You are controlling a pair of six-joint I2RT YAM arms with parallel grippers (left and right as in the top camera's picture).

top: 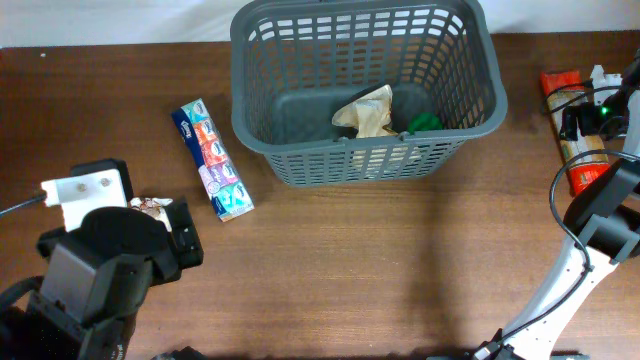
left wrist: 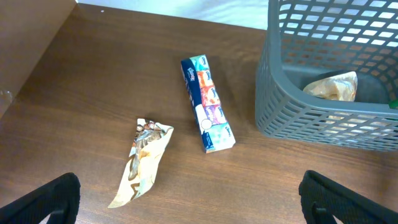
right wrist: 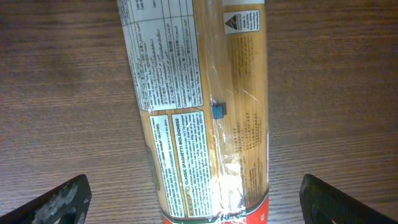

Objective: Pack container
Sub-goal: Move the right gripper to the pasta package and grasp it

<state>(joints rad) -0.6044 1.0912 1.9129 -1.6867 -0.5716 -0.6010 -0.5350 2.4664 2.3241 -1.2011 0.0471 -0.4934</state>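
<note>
Possibly, with both pairs of jaws open, gripping the long clear-plastic spaghetti packet (right wrist: pixel 205 112) near its end would let it droop and slip.

One each: basket (top: pixel 330 165), tissue pack (top: pixel 212 160), snack wrapper (left wrist: pixel 144 162), spaghetti packet (right wrist: pixel 205 106), tan bag (top: pixel 367 112), green item (top: pixel 424 122).

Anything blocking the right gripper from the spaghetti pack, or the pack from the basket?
Nothing visible. The open right gripper hangs right over the spaghetti pack; only bare table separates it from the basket.
</note>
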